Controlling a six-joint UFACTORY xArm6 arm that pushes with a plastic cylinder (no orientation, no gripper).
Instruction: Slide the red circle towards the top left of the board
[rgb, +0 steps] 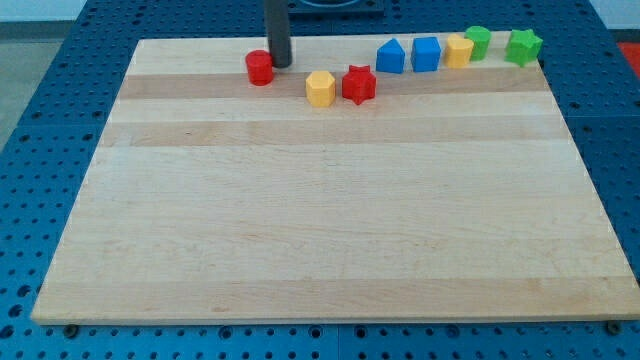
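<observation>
The red circle (259, 67) is a short red cylinder near the top edge of the wooden board (330, 240), left of centre. My tip (280, 64) is the lower end of a dark rod that comes down from the view's top. It stands right beside the red circle, on its right side, touching or nearly touching it.
A yellow hexagon (320, 88) and a red star (359, 84) lie right of the tip. Along the top right stand a blue house-shaped block (390, 56), a blue cube (426, 53), a yellow block (458, 50), a green cylinder (478, 42) and a green star (523, 46).
</observation>
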